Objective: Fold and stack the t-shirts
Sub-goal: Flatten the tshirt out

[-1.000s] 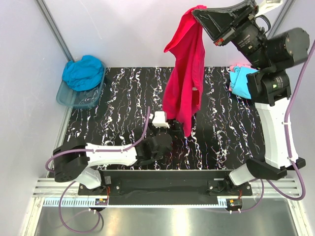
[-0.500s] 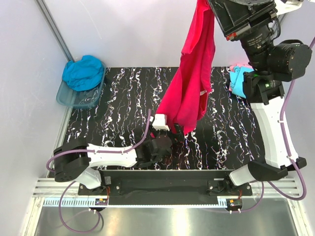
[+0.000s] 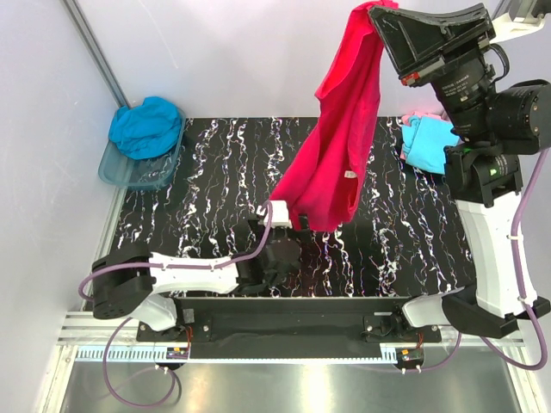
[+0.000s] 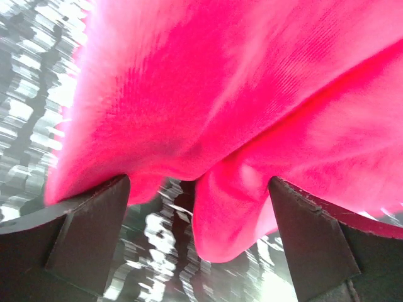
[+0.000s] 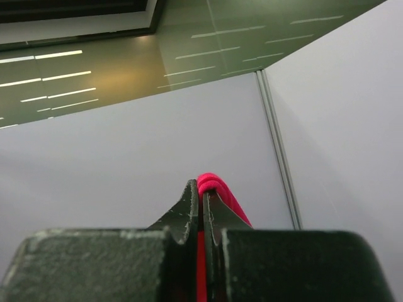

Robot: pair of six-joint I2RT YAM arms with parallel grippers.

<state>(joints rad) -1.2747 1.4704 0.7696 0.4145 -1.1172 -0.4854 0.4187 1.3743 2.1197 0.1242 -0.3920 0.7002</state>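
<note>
My right end effector (image 3: 372, 7) is clamped shut on a bunched edge of the pink-red t-shirt (image 3: 331, 163); in its wrist view the closed tips (image 5: 203, 189) pinch a red fold (image 5: 217, 189) against bare wall and ceiling, so it sits high above the surface (image 3: 215, 172). From that grip the shirt hangs with its long axis near vertical, and in the overhead view it slants down and towards my left side. Its lowest folds end right at my left end effector (image 3: 277, 225), which lies low over the near middle of the surface with its jaws spread wide and holding nothing. In the left wrist view the cloth (image 4: 252, 94) fills the space above the two fingers, and one lobe of the hem droops between them (image 4: 198, 207); I cannot tell whether it touches either finger. I judge the left arm to be the nearer one for taking the bottom edge, which lies just ahead of and above its open jaws. The teal-blue t-shirt (image 3: 146, 125) sits bundled in the tub (image 3: 116, 172) at the far left. The light cyan t-shirt (image 3: 426, 142) and a sliver of the pale pink t-shirt (image 3: 413, 116) lie at the far right, well apart from this hand-off.
</note>
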